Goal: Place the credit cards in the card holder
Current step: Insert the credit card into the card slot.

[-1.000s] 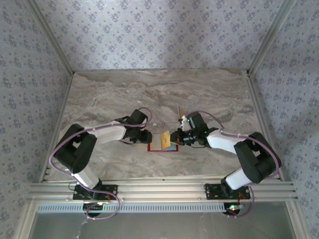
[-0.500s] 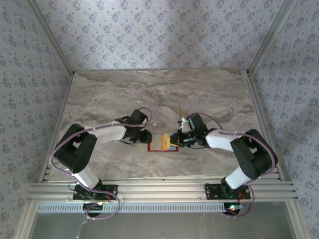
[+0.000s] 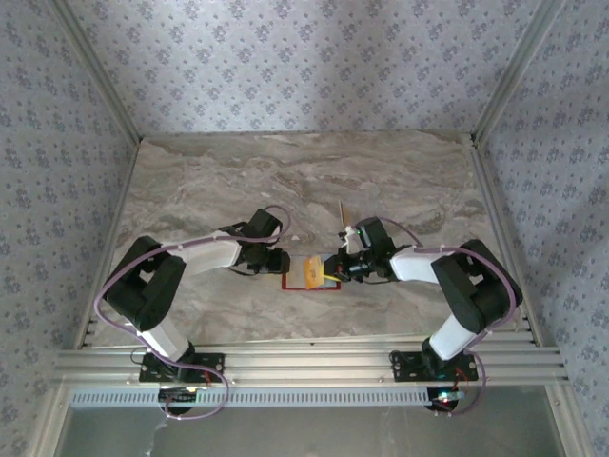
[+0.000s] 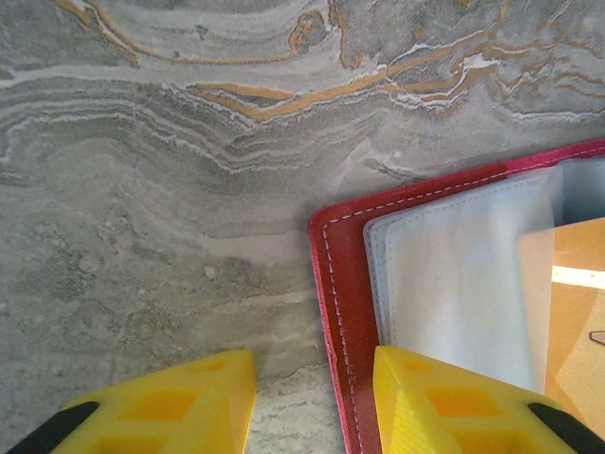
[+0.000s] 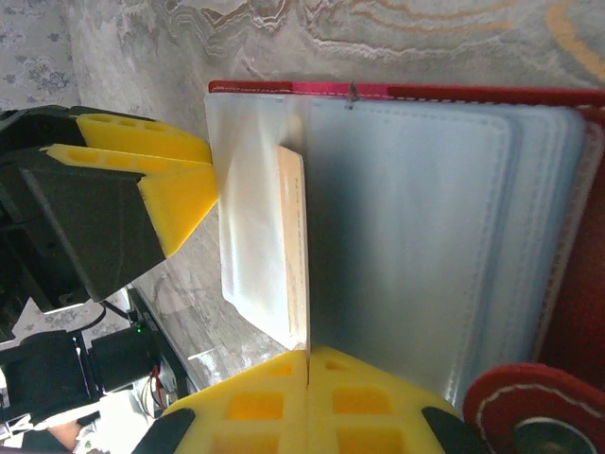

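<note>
The red card holder (image 3: 306,285) lies open on the marble between both arms, its clear sleeves (image 4: 454,274) facing up. My right gripper (image 5: 308,364) is shut on the near edge of a tan-yellow credit card (image 5: 293,241), which stands on edge among the sleeves (image 5: 416,218) and also shows from above (image 3: 311,270). My left gripper (image 4: 312,402) is open and straddles the holder's left border (image 4: 338,312). One of its fingers (image 4: 444,402) rests on the sleeves, the other on bare table. In the right wrist view, the left fingers (image 5: 151,156) sit just beyond the card.
The marble table (image 3: 285,181) stretches free behind and to both sides of the holder. Patterned walls and metal frame posts (image 3: 495,105) box in the workspace. A rail (image 3: 304,362) runs along the near edge by the arm bases.
My right gripper has crept left with the tan-yellow card, and the card now reaches further over the holder. The left arm has stayed put.
</note>
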Controlling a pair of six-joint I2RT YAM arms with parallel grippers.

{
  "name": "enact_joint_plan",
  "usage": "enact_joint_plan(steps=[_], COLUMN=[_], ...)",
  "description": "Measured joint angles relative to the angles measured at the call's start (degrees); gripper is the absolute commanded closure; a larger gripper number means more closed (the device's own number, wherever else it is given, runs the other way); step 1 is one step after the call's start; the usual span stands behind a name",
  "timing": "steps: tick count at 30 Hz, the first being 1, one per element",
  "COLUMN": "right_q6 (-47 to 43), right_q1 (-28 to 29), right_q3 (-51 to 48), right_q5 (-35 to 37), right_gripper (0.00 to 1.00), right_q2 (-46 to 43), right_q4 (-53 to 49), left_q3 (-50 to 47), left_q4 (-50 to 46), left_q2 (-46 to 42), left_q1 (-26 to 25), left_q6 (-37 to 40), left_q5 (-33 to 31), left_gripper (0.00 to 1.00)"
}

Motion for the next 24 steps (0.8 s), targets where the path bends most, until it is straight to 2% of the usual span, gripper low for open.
enact_joint_plan(steps=[24], right_q6=[0.26], right_q1=[0.31], right_q3=[1.97], right_q5=[2.56], right_gripper=[1.0], right_q2=[2.14], right_q4=[0.42], left_q3=[0.79], left_q4=[-0.85], left_q2=[0.83], left_q1=[0.11], left_q6=[0.0], left_q5=[0.0], left_gripper=[0.64])
